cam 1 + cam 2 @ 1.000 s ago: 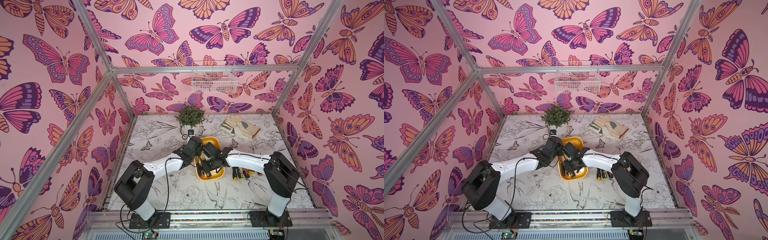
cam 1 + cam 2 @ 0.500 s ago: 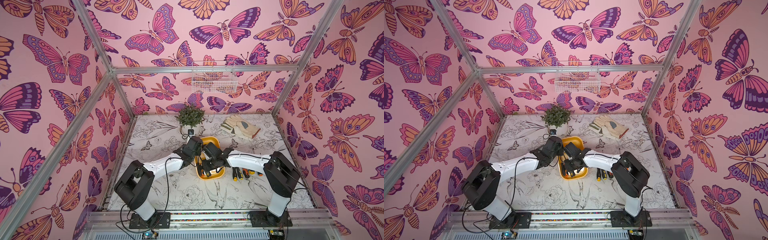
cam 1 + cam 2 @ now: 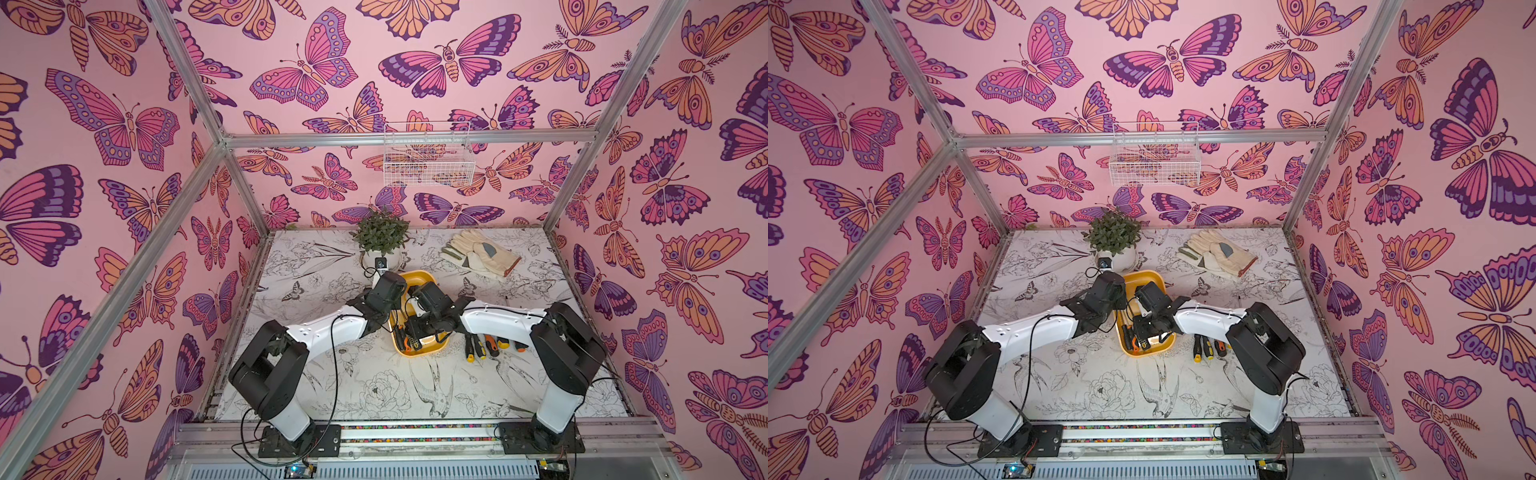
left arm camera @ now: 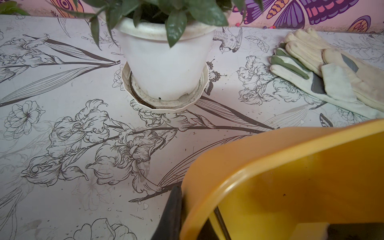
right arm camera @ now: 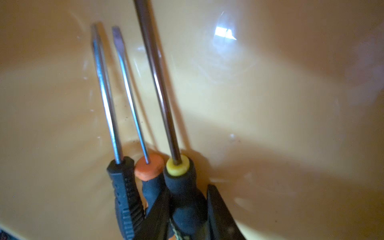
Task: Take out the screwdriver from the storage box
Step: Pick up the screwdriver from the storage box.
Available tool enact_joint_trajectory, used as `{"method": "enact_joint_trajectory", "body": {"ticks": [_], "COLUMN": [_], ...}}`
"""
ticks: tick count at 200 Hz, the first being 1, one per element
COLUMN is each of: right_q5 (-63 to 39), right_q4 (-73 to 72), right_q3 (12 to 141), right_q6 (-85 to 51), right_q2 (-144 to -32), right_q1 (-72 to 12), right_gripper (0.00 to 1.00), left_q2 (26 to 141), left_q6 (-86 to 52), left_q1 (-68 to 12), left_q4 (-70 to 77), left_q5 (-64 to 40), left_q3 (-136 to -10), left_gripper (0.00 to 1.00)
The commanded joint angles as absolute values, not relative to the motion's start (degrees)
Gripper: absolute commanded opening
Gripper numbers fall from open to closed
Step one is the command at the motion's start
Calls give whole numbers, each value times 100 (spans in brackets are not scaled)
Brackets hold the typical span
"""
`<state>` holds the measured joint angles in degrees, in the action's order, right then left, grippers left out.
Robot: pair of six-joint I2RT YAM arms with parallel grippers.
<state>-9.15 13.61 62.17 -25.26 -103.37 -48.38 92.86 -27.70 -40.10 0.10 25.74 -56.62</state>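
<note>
The screwdriver with the dark rubber handle and yellow ring [image 5: 180, 187] lies in the shallow yellow plastic storage box [image 5: 270, 104], right beside two other screwdrivers [image 5: 148, 168]. Our right hand [image 5: 187, 190] is pinched onto its fat handle, likely because that part is easiest to hold. Our left hand [image 4: 193, 220] is clamped on the box's rim, we think to stop the box sliding on the flower-print counter [image 3: 374, 395]. A row of loose screwdrivers [image 3: 490, 347] lies on the counter near the box.

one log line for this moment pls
left tool: shut on yellow plastic storage box rim | right tool: shut on yellow-collared dark-handled screwdriver | stage: not yet out
</note>
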Motion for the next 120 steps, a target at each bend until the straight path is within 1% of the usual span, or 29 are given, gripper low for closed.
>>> {"method": "enact_joint_trajectory", "body": {"ticks": [1, 76, 86, 120], "right_q5": [-313, 135, 220, 415], "right_q4": [1594, 1486, 1485, 1526], "right_q3": [6037, 6187, 6189, 6235], "right_q6": [-2393, -2580, -2628, -2720], "right_q2": [-10884, -11135, -11144, -11162], "right_q1": [-4640, -4666, -4678, -4741], "right_gripper": [28, 29, 27, 16], "left_q2": [9326, 9292, 9314, 9333], "left_q6": [-2778, -2716, -2698, -2690], "left_q1": [-4201, -4216, -4210, -4164], "left_q4": [66, 81, 77, 65], "left_q5": [2494, 2528, 2511, 2444], "left_q3": [-5878, -5853, -5871, -5872], "left_gripper": [0, 0, 0, 0]}}
